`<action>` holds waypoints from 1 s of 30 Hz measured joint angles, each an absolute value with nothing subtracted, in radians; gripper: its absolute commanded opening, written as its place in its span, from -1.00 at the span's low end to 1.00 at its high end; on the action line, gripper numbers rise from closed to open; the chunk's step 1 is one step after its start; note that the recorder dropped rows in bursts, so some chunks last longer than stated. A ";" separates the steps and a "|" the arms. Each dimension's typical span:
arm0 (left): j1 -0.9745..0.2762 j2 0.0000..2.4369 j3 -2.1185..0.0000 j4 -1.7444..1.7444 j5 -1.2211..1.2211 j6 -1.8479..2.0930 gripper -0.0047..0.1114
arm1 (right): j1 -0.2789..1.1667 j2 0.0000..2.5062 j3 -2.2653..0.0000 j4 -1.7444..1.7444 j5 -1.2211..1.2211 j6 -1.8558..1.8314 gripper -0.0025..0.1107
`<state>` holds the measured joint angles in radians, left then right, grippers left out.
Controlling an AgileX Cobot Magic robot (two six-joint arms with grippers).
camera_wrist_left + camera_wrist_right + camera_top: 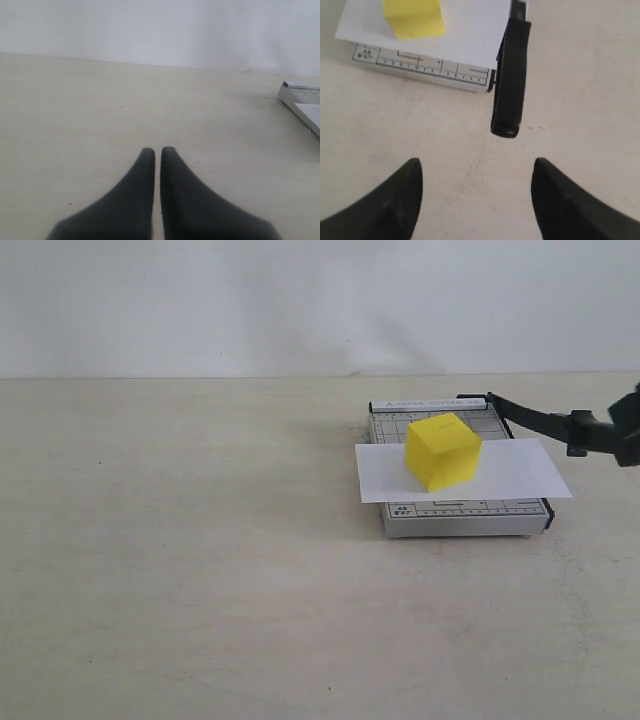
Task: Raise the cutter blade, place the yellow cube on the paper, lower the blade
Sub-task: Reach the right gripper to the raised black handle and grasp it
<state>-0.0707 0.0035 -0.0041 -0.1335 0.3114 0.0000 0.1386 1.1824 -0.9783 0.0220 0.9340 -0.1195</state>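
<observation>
The yellow cube [443,450] sits on the white paper [510,475], which lies across the grey gridded cutter base [465,518]. The cutter blade [530,417] slopes up from its hinge at the far right corner, its handle end out past the base's right side. My right gripper [622,435] is just beyond that handle. In the right wrist view the gripper [477,162] is open, and the blade handle [512,75] ends ahead of the fingertips, not between them. The cube [415,17] and paper [470,30] show behind it. My left gripper [156,149] is shut on nothing over bare table.
The beige table [200,570] runs back to a white wall. In the left wrist view a corner of the cutter base [295,92] and the paper edge [312,112] show far off to one side. The left arm is out of the exterior view.
</observation>
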 measured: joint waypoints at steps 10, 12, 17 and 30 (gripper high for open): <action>-0.071 0.003 -0.004 -0.133 0.311 0.000 -0.84 | 0.139 1.393 -1.147 0.020 0.963 -0.169 0.11; -0.071 0.003 -0.004 -0.133 0.311 0.000 -0.84 | 0.139 1.403 -1.152 0.018 0.966 -0.174 0.11; -0.071 0.003 -0.004 -0.133 0.311 0.000 -0.84 | 0.139 1.427 -1.152 -0.015 0.970 -0.182 0.11; -0.071 0.003 -0.004 -0.133 0.311 0.000 -0.84 | 0.071 1.463 -1.154 0.114 0.975 -0.282 0.00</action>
<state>-0.0707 0.0035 -0.0041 -0.1335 0.3114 0.0000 0.0707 1.4627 -1.1543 0.1136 0.9749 -0.2822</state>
